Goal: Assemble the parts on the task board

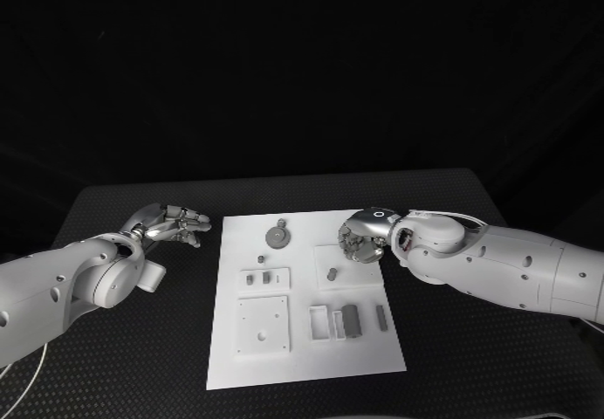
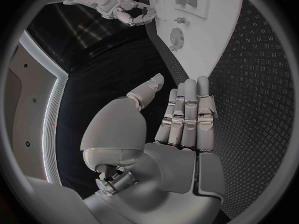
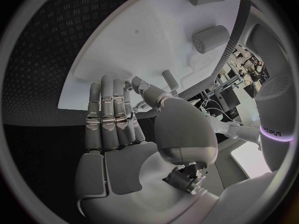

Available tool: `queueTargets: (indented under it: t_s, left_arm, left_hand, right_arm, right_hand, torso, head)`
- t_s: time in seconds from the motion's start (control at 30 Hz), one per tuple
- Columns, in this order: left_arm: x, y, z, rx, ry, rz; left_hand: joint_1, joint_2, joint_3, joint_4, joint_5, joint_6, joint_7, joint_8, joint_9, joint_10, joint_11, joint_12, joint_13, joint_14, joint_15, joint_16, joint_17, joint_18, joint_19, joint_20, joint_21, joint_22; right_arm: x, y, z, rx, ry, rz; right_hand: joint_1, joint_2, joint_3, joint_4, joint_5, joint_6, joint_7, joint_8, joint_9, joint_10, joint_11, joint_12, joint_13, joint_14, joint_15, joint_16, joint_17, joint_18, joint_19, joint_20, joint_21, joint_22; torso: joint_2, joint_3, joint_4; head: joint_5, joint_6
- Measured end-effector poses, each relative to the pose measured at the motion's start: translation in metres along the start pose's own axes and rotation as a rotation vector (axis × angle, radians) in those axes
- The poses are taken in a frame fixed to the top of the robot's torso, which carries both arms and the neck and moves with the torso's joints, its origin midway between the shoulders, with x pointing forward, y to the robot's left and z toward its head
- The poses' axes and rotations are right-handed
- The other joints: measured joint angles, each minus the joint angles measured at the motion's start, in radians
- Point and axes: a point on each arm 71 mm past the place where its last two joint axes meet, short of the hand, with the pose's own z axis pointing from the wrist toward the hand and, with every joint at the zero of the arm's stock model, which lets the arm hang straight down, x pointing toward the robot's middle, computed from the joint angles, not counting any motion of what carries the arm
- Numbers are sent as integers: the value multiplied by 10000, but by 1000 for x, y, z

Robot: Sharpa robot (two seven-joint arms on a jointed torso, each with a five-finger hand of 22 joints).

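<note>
The white task board (image 1: 308, 353) lies in the middle of the black table. On it are grey parts: a round toothed disc (image 1: 275, 236), a small peg (image 1: 262, 257), a slotted block (image 1: 264, 278), a square plate (image 1: 264, 325) and a few bars (image 1: 381, 316). My right hand (image 1: 362, 237) hovers over the board's far right part, beside a small upright piece (image 1: 332, 272). Its fingers (image 3: 112, 109) are curled and hold nothing. My left hand (image 1: 170, 223) hangs over the table left of the board, fingers (image 2: 187, 112) stretched out and empty.
Ribbed black matting (image 1: 139, 367) surrounds the board on all sides. Two grey cylinders (image 3: 210, 38) lie on the board beyond my right hand's fingers. In the left wrist view the disc (image 2: 176, 37) and my right hand (image 2: 127, 12) appear ahead of the left fingers.
</note>
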Motion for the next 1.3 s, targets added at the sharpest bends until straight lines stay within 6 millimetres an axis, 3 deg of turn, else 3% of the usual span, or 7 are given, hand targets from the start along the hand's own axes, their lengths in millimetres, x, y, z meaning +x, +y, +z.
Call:
queueTargets:
  t_s: [0.2,0.27,0.53,0.73,1.3]
  left_arm:
    - [0,0,0,-4,24,-25]
    - [1,0,0,-2,37,-31]
    - [0,0,0,-22,36,-37]
    - [0,0,0,-28,46,-42]
    - [0,1,1,-43,52,-45]
  left_hand:
    - [0,0,0,0,0,-44,-10,0,0,-2,-1,0,0,1,1,0,0,-5,0,0,0,-12]
    - [0,0,0,0,0,-45,-10,0,-1,-2,-1,0,-1,1,1,0,0,-7,0,0,0,-12]
    - [0,0,0,0,0,-44,-10,-1,-1,-4,-3,0,-1,1,1,0,1,-20,1,1,1,-33]
    - [0,0,0,0,0,-44,-10,-1,-2,-5,-4,0,-2,2,2,0,1,-76,1,1,1,-44]
    - [0,0,-27,-28,0,-44,-11,-2,-3,-17,-16,0,6,3,3,-38,2,-86,2,2,1,-52]
  right_arm:
    - [0,1,3,-13,-13,-107]
    - [1,1,4,-10,-27,-134]
    - [3,3,7,-49,-228,-223]
    - [4,5,7,-104,-350,-305]
    - [6,6,5,-174,-568,-368]
  right_hand:
    - [79,78,-28,-28,0,111,-43,53,0,180,-72,-56,49,114,-35,40,91,0,90,-20,3,34]
    - [134,131,-28,-28,0,181,-53,54,9,231,-86,-50,56,195,-62,40,131,157,166,-24,3,54]
    - [290,220,-1,-57,0,340,-126,119,29,450,-196,-110,71,342,-139,95,254,156,349,-24,23,97]
    - [520,249,-2,-56,-1,632,-242,227,-13,783,-320,-96,146,609,-253,286,431,157,648,-146,162,184]
    - [595,325,-30,-83,-10,921,-315,276,-10,1050,-440,-94,319,818,-365,475,622,156,968,-254,215,273]
  torso:
    - [3,7,-8]
    - [3,7,-10]
    - [2,13,0]
    - [2,8,-5]
    - [3,8,-8]
  head:
    - [1,-11]
    - [0,-16]
    - [16,-55]
    - [22,-67]
    - [10,-75]
